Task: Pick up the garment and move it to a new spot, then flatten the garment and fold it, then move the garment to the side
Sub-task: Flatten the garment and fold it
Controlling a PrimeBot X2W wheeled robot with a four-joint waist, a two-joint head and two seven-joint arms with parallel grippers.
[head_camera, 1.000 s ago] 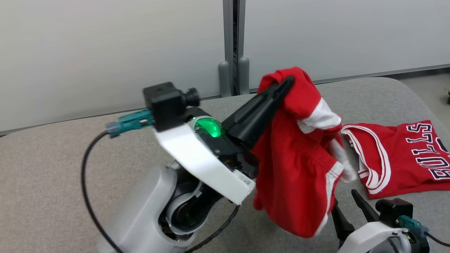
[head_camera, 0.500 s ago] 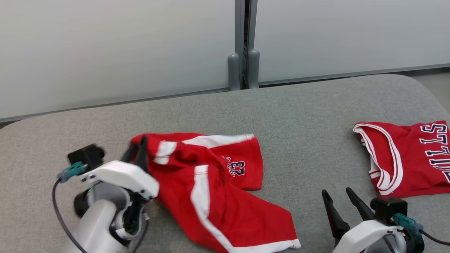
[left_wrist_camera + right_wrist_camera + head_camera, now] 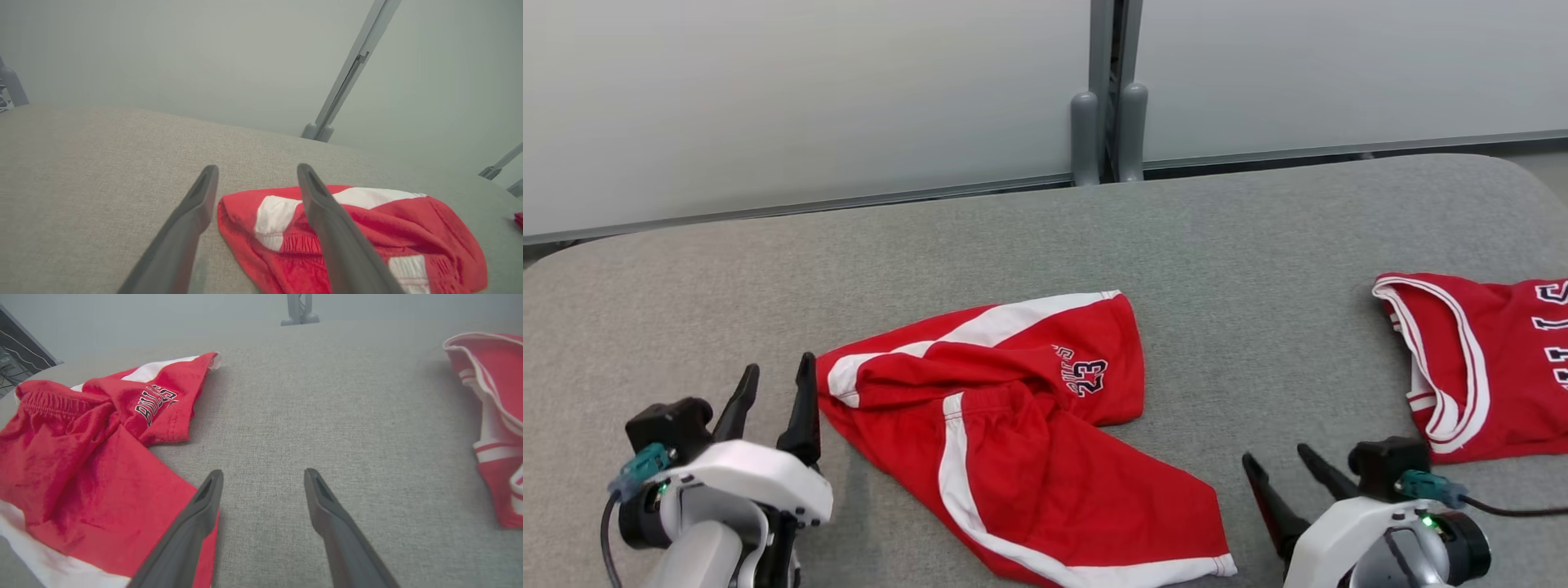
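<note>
Red basketball shorts [image 3: 1013, 425] with white side stripes and a "23" on one leg are lying rumpled on the grey fabric tabletop [image 3: 931, 237], pretty much dead centre of the head view. So to me the "move it to a new spot" bit looks done and we're at the start of the flattening step. They're nowhere near flat. The waistband end, out toward 9 o'clock, is bunched and folded over on itself. One leg points off toward 1 o'clock and the other runs down toward 5 o'clock, and they partly overlap.

Left gripper [image 3: 779, 366] sits at about 8 o'clock, just beside the waistband corner, fingers spread wide with nothing between them. The left wrist view has that corner lying on the table just past the fingertips. Right gripper [image 3: 1275, 453] is at about 5 o'clock, also wide open and empty, parked over bare tabletop just beside the hem of the lower leg.

A second red garment, a jersey with white trim [image 3: 1462, 367], is off at 3 o'clock, well apart from the shorts. I'd leave it alone.

Next move, my guess: left claw takes the waistband corner, right claw takes the lower leg hem, then they pull apart to drag out the twist. The tricky bit is grabbing only one layer, since the cloth is doubled up near the waistband.
</note>
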